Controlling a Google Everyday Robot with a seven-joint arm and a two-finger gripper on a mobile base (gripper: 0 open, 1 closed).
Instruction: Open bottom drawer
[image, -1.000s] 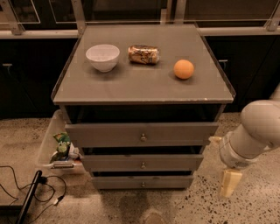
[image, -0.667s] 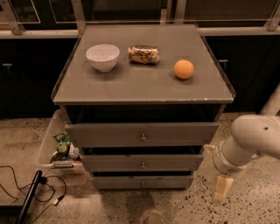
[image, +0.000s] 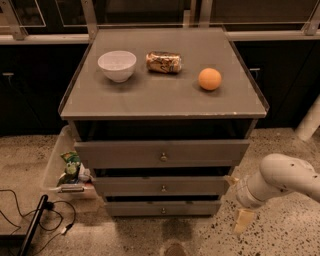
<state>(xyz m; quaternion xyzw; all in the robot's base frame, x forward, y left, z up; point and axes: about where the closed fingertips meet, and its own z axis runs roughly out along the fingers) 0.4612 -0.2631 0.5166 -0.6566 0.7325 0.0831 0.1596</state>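
The gripper (image: 243, 221) hangs low beside the cabinet's right front corner, just above the speckled floor, at the end of the pale arm (image: 280, 179) that comes in from the right edge. It points down toward the floor rather than at the cabinet. It is wide open, and it holds nothing that can be seen.

The bottom drawer (image: 135, 208) lies to the gripper's left at about the same height. Its right end is near the gripper but apart from it. It is the slimmest of the three grey fronts, and its long axis runs level, left to right, away from the gripper. The front looks closed. Its small round knob (image: 163, 210) sits at the middle of that length, well to the gripper's left, so the gripper is off the end of the drawer and not in front of the knob.

In my judgement the coming move turns on that offset. The gripper has to travel left along the front to the knob and turn to face it, then pull out toward the camera. There is only the one arm to do this.

Above and left of the gripper is the middle drawer (image: 125, 186), then the top drawer (image: 115, 153). Their knobs line up above the bottom one, so a reach that goes too high could take the wrong knob. Further up, on the cabinet top (image: 165, 97), stand a white bowl (image: 117, 65), a crushed can (image: 163, 62) and an orange (image: 209, 79).
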